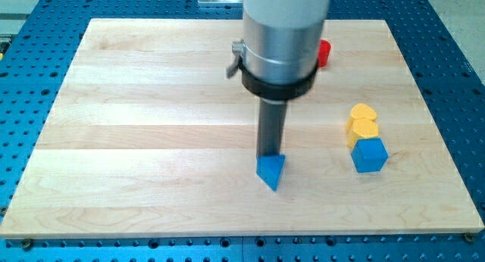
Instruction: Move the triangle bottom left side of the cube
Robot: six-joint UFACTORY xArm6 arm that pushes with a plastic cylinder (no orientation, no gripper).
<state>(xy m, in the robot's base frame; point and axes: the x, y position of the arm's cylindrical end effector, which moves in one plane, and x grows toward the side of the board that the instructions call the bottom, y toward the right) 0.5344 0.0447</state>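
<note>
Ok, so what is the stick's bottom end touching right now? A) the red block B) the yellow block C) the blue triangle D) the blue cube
C: my tip sits right at the top edge of the blue triangle, while the blue cube, the yellow block and the red block lie off toward the view's right.

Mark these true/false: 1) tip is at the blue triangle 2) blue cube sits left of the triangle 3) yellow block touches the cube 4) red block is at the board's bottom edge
1) True: my tip meets the top of the blue triangle.
2) False: the blue cube lies toward the view's right of it.
3) True: the yellow block abuts the cube's top side.
4) False: the red block is near the view's top, partly hidden by the arm.
</note>
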